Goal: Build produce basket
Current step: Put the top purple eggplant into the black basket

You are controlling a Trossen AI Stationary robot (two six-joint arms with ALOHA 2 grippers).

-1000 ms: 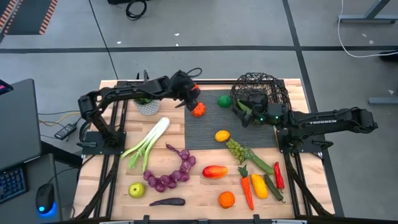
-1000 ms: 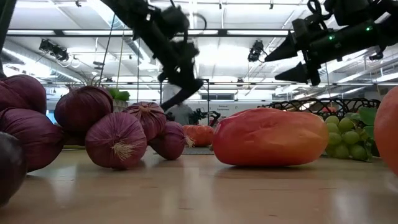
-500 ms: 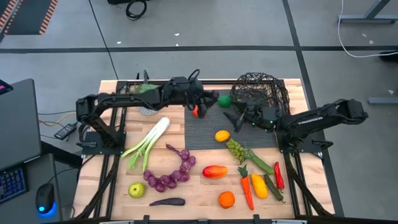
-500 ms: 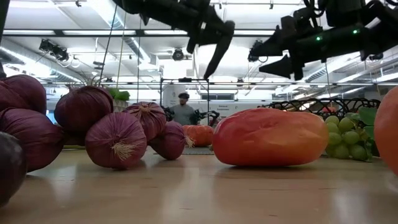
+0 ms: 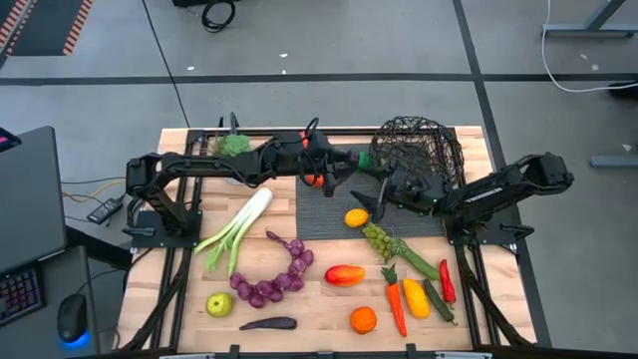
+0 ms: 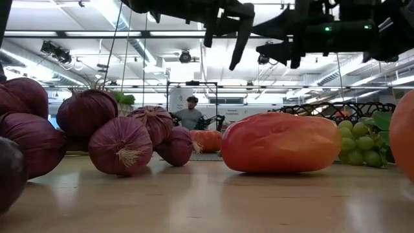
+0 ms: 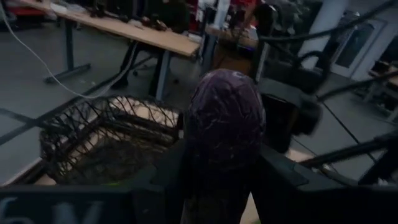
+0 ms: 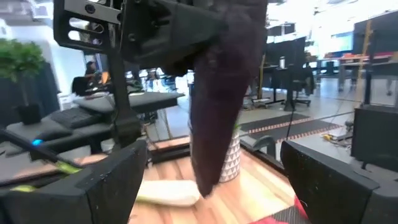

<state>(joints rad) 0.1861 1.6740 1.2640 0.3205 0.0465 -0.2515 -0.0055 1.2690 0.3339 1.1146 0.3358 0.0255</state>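
My left pincer [image 5: 334,172] grips what looks like a glossy purple aubergine [image 7: 225,134], long axis hanging down, between the spread fingers of my right pincer [image 5: 367,196]. The open-weave wire basket [image 5: 424,147] sits just beyond on the table [image 5: 319,307], nearer the right arm.

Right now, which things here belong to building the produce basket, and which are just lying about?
Job: round dark wire-mesh basket; dark purple toy aubergine, held in left gripper; white-green leek.
Lying about: green potted plant; black computer mouse.
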